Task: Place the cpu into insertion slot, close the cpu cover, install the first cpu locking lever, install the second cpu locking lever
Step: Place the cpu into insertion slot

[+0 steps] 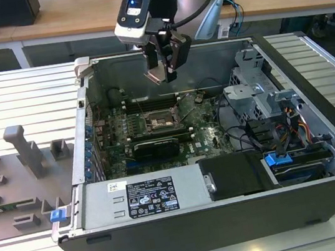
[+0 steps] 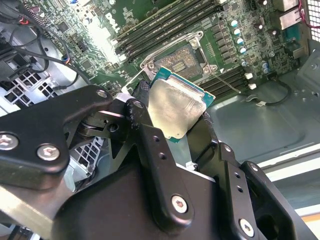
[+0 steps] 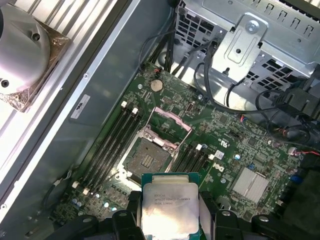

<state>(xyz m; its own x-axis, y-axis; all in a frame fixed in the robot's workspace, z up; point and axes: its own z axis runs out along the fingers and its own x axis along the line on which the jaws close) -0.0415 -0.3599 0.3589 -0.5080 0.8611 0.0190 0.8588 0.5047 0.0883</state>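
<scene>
Black fingers [image 2: 150,150], clamped on the flat square silvery-beige cpu [image 2: 175,107], hang well above the dark-centred, metal-rimmed insertion slot [image 3: 149,160], roughly beneath them.

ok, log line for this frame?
gripper: shut on cpu | cpu: held above board, not seated | insertion slot: empty | cpu cover: open

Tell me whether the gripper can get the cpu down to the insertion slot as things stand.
Probably yes: the gripper holds the cpu above the insertion slot, whose cpu cover stands open, with nothing between them.
</scene>
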